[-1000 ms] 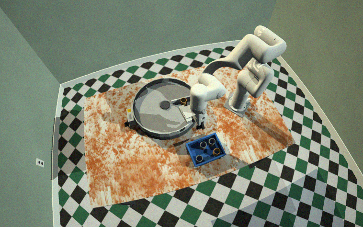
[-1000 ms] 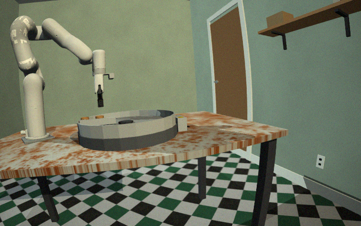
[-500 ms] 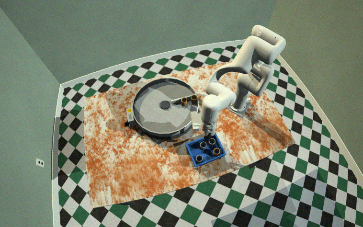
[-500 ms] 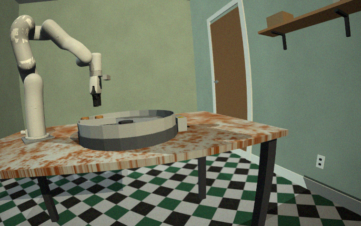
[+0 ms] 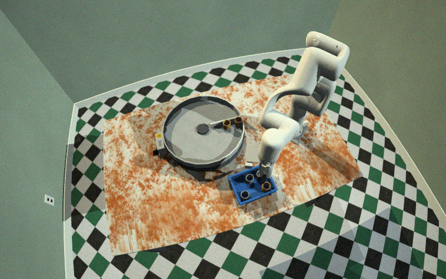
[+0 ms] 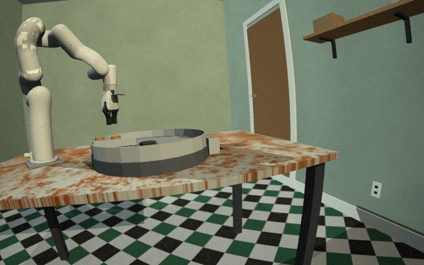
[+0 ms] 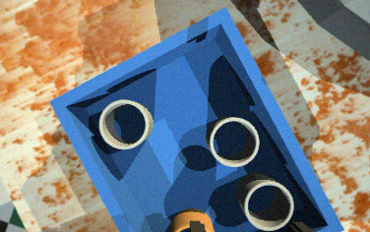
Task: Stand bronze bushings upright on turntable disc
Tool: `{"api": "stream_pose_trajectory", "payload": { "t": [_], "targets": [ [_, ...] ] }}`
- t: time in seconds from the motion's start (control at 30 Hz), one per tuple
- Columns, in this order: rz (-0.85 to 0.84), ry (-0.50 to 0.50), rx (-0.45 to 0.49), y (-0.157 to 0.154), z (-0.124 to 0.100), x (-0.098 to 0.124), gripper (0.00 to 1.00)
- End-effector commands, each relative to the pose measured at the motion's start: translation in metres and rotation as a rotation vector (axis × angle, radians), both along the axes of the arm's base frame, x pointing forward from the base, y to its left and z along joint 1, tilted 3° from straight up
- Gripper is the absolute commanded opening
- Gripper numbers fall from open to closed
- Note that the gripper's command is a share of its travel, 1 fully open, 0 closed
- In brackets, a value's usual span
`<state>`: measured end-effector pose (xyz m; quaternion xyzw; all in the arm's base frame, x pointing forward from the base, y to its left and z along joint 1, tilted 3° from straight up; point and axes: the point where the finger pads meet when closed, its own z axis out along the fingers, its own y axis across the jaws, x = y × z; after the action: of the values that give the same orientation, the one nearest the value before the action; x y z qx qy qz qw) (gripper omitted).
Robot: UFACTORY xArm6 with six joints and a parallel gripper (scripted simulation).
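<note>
Above the blue crate (image 5: pixel 251 191) (image 7: pixel 167 164), your gripper (image 5: pixel 263 179) (image 6: pixel 111 120) holds its jaws partly open, empty; one bronze bushing (image 5: pixel 266 189) (image 7: pixel 193 218) (beside three steel ones) remains inside, two on the turntable (image 5: pixel 184 144) (image 6: pixel 150 152).

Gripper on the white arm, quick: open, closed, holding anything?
Black-fingered gripper: partly open, holding nothing, above the blue plastic crate.
</note>
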<state>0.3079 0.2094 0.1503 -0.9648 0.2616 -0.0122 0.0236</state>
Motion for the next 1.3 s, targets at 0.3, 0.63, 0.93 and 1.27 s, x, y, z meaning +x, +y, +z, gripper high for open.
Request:
{"api": "stream_pose_trajectory", "payload": {
  "t": [0.3,0.63,0.93,1.27],
  "targets": [
    [-0.123,-0.003,-0.007,0.026,0.002,-0.007,0.48],
    [-0.139,-0.003,-0.006,0.030,0.002,-0.008,0.48],
    [-0.139,-0.003,-0.006,0.030,0.002,-0.008,0.48],
    [-0.139,-0.003,-0.006,0.030,0.002,-0.008,0.48]
  ]
}}
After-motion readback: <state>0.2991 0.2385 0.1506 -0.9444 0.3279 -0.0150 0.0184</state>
